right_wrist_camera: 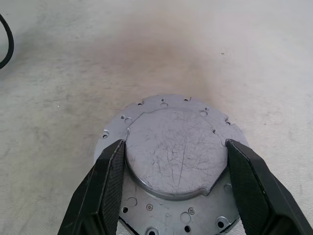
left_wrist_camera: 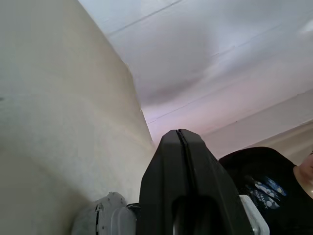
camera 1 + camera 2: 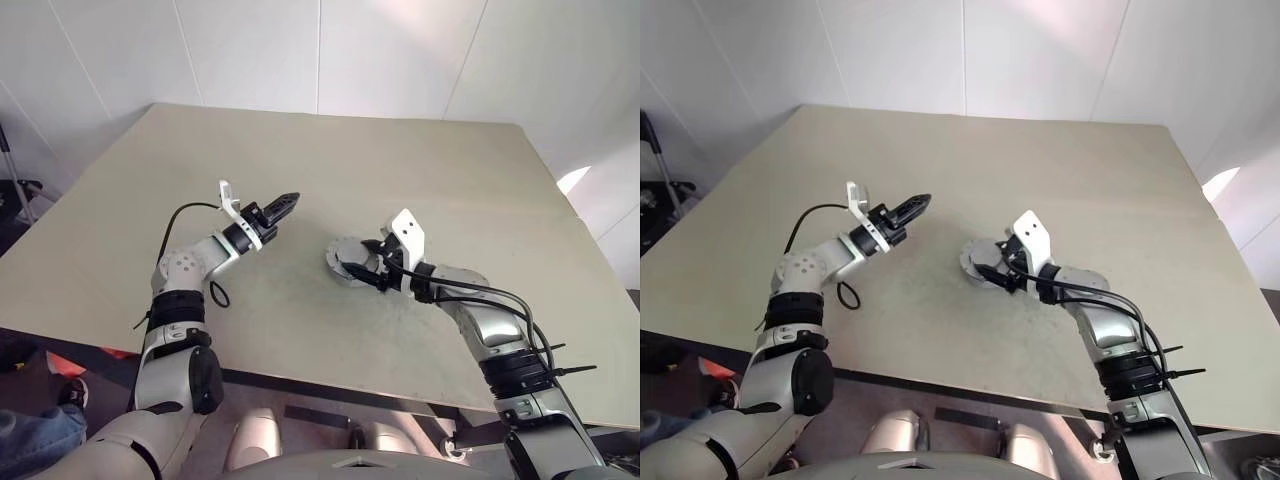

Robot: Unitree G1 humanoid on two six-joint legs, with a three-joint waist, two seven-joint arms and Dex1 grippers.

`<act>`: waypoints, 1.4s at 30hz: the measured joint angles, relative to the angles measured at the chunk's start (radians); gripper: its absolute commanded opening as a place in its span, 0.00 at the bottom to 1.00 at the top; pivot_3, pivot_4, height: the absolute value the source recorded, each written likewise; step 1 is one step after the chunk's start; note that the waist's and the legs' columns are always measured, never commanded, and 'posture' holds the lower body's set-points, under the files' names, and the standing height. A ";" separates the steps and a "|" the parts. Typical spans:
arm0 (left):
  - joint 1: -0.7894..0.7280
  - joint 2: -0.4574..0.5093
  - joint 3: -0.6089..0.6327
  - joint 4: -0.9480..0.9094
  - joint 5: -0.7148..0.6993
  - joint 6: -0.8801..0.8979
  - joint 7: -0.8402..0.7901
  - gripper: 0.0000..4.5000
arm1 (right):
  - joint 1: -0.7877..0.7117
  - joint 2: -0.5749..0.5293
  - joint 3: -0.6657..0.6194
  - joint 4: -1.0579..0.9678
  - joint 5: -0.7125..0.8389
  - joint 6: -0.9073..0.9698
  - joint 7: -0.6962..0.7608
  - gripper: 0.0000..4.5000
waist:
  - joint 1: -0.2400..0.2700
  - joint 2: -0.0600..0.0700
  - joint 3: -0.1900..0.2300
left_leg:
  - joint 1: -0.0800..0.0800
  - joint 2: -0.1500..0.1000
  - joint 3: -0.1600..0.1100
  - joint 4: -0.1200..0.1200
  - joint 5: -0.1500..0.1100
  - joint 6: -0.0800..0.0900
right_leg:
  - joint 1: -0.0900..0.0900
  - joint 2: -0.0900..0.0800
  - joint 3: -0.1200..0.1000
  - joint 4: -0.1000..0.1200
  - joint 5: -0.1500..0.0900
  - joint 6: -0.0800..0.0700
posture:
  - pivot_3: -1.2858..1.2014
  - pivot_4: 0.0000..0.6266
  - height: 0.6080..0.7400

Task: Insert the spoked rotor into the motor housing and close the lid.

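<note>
The right gripper stands with its two black fingers spread wide, one on each side of the raised centre of the lid; each fingertip lies against or just beside the edge of that raised round part, and whether the pads actually press on it cannot be told; the gripper points forward, slightly downward and toward the robot's left. The lid is a silver-grey round metal cap, scratched on its flat top, with a lower flange carrying small holes and notches around the rim; it lies flat on the table, seated over whatever is beneath it; the motor housing and the spoked rotor cannot be made out beneath or beside the cap in any view. In the head views the lid sits near the middle of the tabletop, toward the robot's right of centre, just ahead of the right wrist.

The left gripper has its fingers pressed together with only a thin seam between them, holding nothing; it is raised above the table surface, points forward and to the robot's right, and is well apart from the lid. A black cable loops from the left wrist back along the forearm.

The table is a plain beige board; white wall panels rise behind it; a person in a dark printed shirt shows beyond the left fingers in the left wrist view.
</note>
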 measured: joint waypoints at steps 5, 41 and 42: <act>0.026 0.003 -0.004 -0.004 0.000 -0.001 0.011 0.00 | 0.007 -0.016 0.001 -0.017 -0.001 0.000 0.022 0.69 | 0.004 -0.001 0.003 | 0.000 0.000 0.000 0.000 0.000 0.000 | 0.000 0.000 0.000 0.000 -0.001 0.001 | 0.52 0.00 1.00; 0.077 0.003 -0.082 -0.041 0.005 -0.011 0.027 0.00 | 0.014 -0.015 0.020 -0.019 -0.060 -0.033 -0.042 0.69 | 0.004 -0.001 0.003 | 0.003 0.000 0.000 0.006 -0.001 0.000 | 0.004 0.000 0.001 0.005 -0.001 0.002 | 0.52 0.00 1.00; 0.077 0.004 -0.082 -0.041 0.005 -0.013 0.027 0.00 | 0.015 -0.016 0.020 -0.020 -0.060 -0.033 -0.042 0.69 | 0.004 -0.001 0.003 | 0.003 0.000 0.000 0.006 -0.001 0.000 | 0.004 0.000 0.001 0.005 -0.001 0.002 | 0.52 0.00 1.00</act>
